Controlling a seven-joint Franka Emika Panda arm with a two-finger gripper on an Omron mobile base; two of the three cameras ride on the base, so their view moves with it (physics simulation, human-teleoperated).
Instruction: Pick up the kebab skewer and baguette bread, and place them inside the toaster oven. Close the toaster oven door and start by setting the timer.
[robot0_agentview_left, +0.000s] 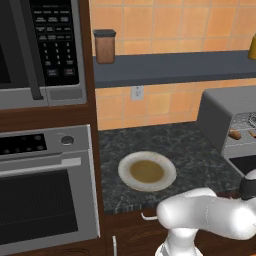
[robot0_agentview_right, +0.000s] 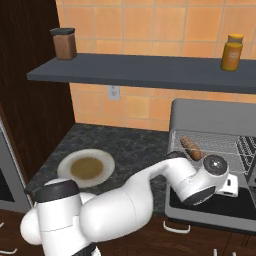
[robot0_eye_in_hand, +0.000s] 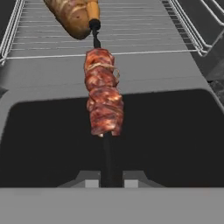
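The kebab skewer (robot0_eye_in_hand: 104, 98) sits mid-frame in the hand view, pinched by the closed gripper (robot0_eye_in_hand: 109, 181) above the lowered toaster oven door (robot0_eye_in_hand: 43, 140). Its tip nears the baguette bread (robot0_eye_in_hand: 72, 15) upper left on the rack (robot0_eye_in_hand: 144, 30); pushing on might shove that loaf.

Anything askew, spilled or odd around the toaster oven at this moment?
Nothing spilled or damaged. The claw is shut on the kebab skewer, held over the open toaster oven door, its tip reaching the baguette bread already on the rack. The plate on the counter sits flat.
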